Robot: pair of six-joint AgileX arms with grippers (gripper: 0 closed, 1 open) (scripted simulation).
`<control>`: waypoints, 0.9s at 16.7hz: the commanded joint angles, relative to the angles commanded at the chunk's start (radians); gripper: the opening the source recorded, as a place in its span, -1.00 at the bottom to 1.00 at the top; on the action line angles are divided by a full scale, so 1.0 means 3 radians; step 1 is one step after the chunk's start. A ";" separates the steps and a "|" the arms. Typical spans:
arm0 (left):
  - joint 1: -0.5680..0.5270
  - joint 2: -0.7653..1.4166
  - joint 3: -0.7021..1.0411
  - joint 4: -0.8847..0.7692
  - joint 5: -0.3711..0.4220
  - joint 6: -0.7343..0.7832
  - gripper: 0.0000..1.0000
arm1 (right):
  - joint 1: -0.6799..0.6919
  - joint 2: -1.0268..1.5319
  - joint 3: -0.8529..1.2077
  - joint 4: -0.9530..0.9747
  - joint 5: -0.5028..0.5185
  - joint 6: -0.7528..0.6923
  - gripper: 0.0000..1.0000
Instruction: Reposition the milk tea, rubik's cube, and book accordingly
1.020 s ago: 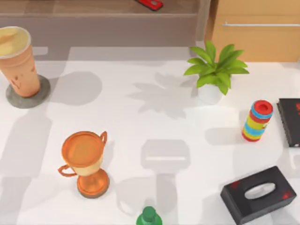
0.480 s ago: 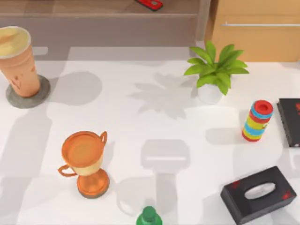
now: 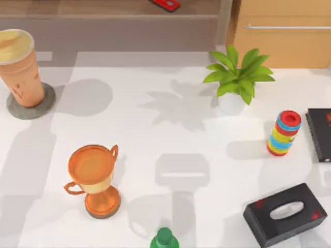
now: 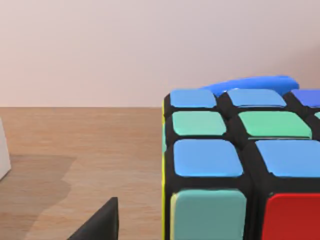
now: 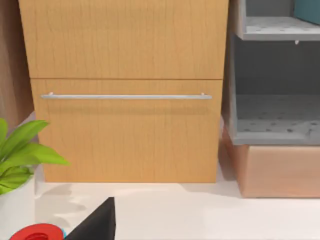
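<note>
Cube [image 4: 240, 165] sits on a wooden surface right before the left wrist camera, so the left arm is nearer it, though I cannot tell how its fingers stand, while the milk tea [image 3: 19, 67] stands on a coaster [image 3: 44, 106] at the bench's [image 3: 170, 144] far left.
</note>
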 joint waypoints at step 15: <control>0.0024 -0.0980 -0.1022 0.0017 0.0019 0.0010 1.00 | 0.0000 0.0000 0.0000 0.0000 0.0000 0.0000 1.00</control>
